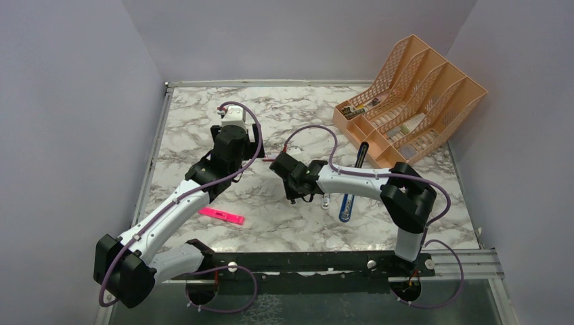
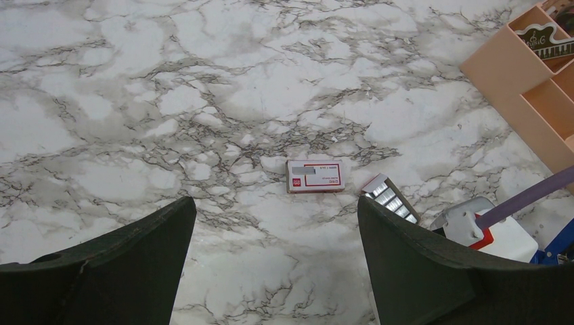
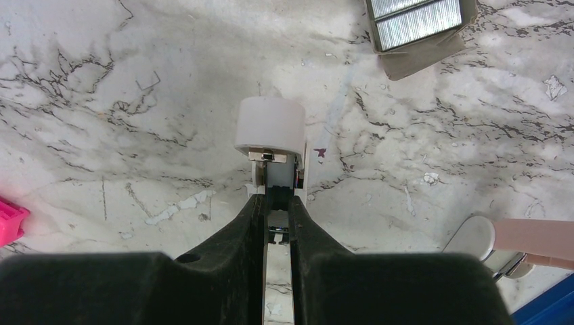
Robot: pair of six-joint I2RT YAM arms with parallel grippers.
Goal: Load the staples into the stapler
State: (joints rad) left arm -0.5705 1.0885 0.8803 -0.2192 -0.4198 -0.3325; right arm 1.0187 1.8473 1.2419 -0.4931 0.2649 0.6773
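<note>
The staples [image 3: 416, 20] lie as silver strips in an open grey tray [image 2: 388, 196] on the marble table. Beside the tray lies the small red-and-white box [image 2: 315, 176]. In the right wrist view my right gripper [image 3: 277, 202] is shut on the white stapler [image 3: 269, 125], its fingers pinching the narrow body just behind the rounded white end. My right arm's white and red camera housing shows at the right of the left wrist view. Above the bare table my left gripper [image 2: 276, 203] hangs open, short of the box, with nothing between its fingers.
A peach desk organizer [image 1: 413, 95] stands at the back right. A pink highlighter [image 1: 221, 216] lies near the front left. A blue and black pen [image 1: 362, 152] and a small white-and-metal object [image 1: 325, 201] lie right of the right gripper.
</note>
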